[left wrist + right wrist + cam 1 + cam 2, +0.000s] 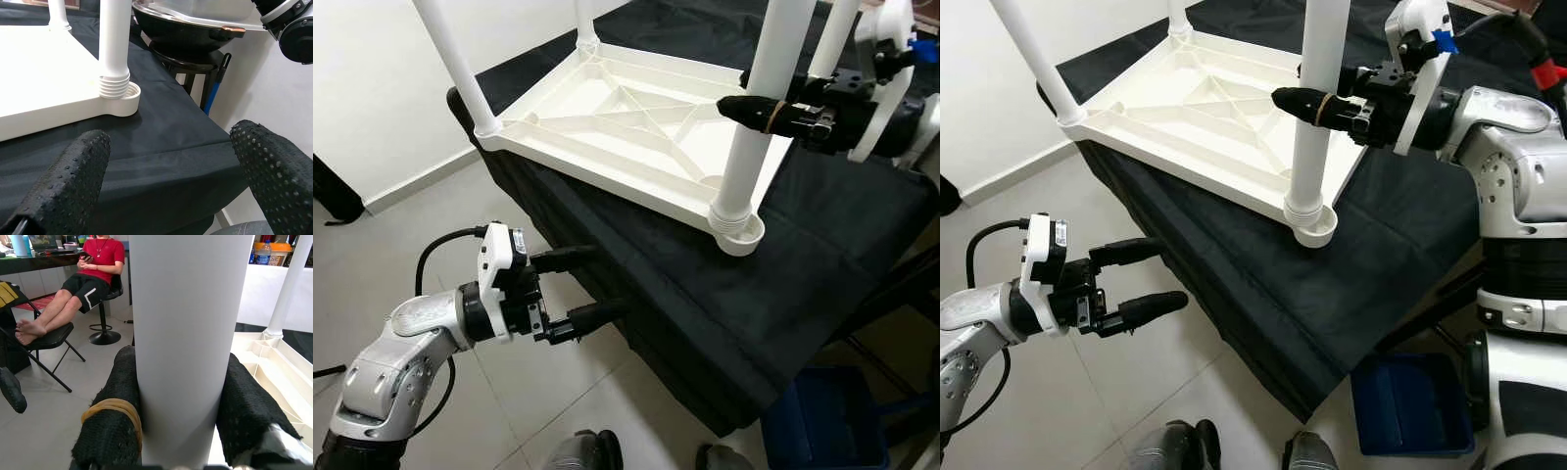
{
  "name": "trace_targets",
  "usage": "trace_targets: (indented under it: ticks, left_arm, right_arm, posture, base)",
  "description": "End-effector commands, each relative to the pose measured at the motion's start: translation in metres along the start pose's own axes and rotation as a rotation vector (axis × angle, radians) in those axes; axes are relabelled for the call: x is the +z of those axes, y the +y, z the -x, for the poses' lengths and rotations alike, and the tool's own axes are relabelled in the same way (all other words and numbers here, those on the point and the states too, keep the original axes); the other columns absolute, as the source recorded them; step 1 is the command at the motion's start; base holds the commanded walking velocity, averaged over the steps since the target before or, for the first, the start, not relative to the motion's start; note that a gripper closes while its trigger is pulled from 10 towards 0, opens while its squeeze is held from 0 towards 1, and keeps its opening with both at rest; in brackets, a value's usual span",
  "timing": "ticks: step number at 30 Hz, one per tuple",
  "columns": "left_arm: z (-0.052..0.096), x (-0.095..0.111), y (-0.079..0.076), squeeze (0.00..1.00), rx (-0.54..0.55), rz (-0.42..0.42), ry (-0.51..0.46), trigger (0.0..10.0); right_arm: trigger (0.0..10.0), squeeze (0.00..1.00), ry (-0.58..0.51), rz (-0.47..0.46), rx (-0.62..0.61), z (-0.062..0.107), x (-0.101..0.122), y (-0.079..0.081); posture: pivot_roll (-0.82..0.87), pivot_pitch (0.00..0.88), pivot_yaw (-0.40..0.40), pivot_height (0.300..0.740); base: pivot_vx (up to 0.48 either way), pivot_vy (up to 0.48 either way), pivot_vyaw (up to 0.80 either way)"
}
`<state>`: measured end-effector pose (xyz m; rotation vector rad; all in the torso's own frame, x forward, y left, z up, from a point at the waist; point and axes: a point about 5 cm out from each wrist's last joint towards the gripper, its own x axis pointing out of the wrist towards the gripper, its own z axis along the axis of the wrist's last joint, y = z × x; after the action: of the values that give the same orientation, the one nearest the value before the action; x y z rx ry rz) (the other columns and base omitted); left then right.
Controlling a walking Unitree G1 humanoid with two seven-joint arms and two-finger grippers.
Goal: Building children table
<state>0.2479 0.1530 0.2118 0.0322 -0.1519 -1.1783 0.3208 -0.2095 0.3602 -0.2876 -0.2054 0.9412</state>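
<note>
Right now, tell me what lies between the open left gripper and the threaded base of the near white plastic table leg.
Only bare black cloth lies between the left gripper and the leg's threaded base, as the left wrist view shows.

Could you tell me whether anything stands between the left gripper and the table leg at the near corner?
Nothing visible does. The left gripper hangs open beside the black cloth's hanging edge, to the left of the near leg, which the right gripper already clamps.

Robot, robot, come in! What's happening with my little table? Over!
Right gripper clamped on near table leg. Left gripper open, beside black cloth. Tabletop upside down, legs up. Nothing in the way.
</note>
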Motion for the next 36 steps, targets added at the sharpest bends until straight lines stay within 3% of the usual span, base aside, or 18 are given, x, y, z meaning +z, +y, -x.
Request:
trace_targets:
  ticks: [1,36]
  left_arm:
    - [0.0,-0.003,-0.004,0.0,-0.006,0.005,0.021,10.0]
    - [-0.005,-0.002,-0.003,0.0,-0.018,0.0,0.011,10.0]
  right_arm:
    - [0.0,0.0,0.017,0.01,-0.003,0.003,0.0,0.0]
    - [0.0,0.0,0.039,-0.006,0.047,0.014,-0.002,0.009]
  posture:
    - [-0.07,0.196,0.071,0.74]
    - [-0.06,0.197,0.071,0.74]
  base:
    - [0.0,0.0,0.0]
    - [0.0,0.0,0.0]
